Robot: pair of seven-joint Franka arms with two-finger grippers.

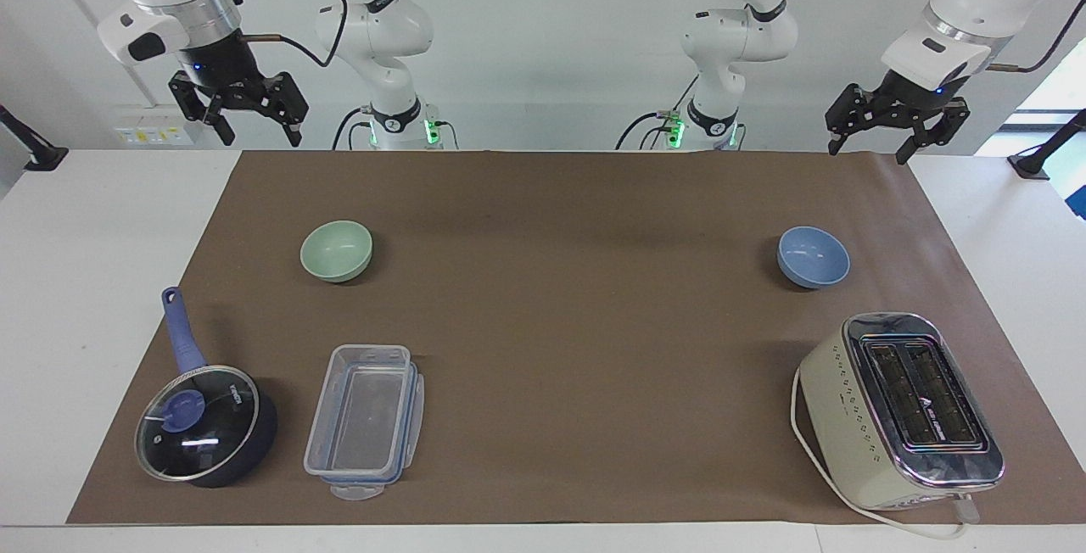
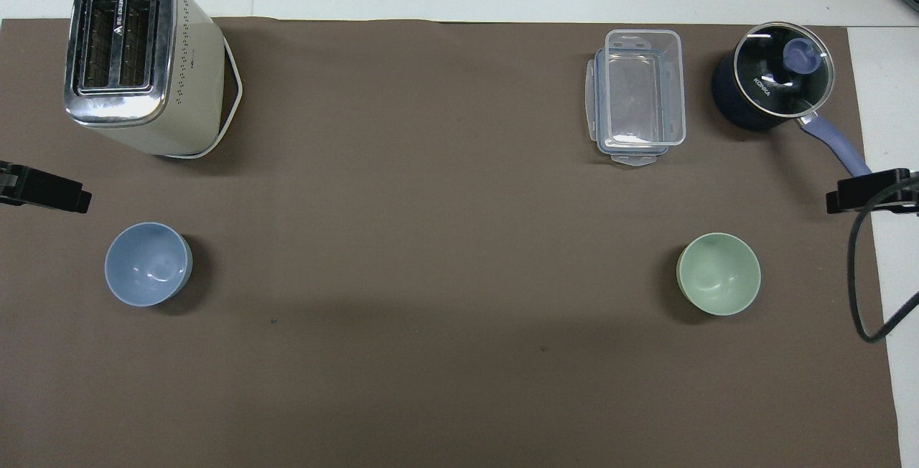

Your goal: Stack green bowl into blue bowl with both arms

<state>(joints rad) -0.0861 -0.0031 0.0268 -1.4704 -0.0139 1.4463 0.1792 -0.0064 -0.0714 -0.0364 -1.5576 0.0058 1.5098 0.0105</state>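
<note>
The green bowl (image 1: 336, 251) (image 2: 719, 273) sits upright on the brown mat toward the right arm's end of the table. The blue bowl (image 1: 813, 257) (image 2: 148, 263) sits upright toward the left arm's end, about as near to the robots as the green one. Both bowls hold nothing. My left gripper (image 1: 874, 146) (image 2: 44, 192) hangs open, raised over the mat's edge at its own end and apart from the blue bowl. My right gripper (image 1: 259, 136) (image 2: 865, 194) hangs open in the same way at its end, clear of the green bowl.
A cream toaster (image 1: 904, 407) (image 2: 136, 59) with a white cord stands farther from the robots than the blue bowl. A clear plastic container (image 1: 365, 419) (image 2: 637, 95) and a dark lidded saucepan (image 1: 204, 426) (image 2: 772, 80) lie farther out than the green bowl.
</note>
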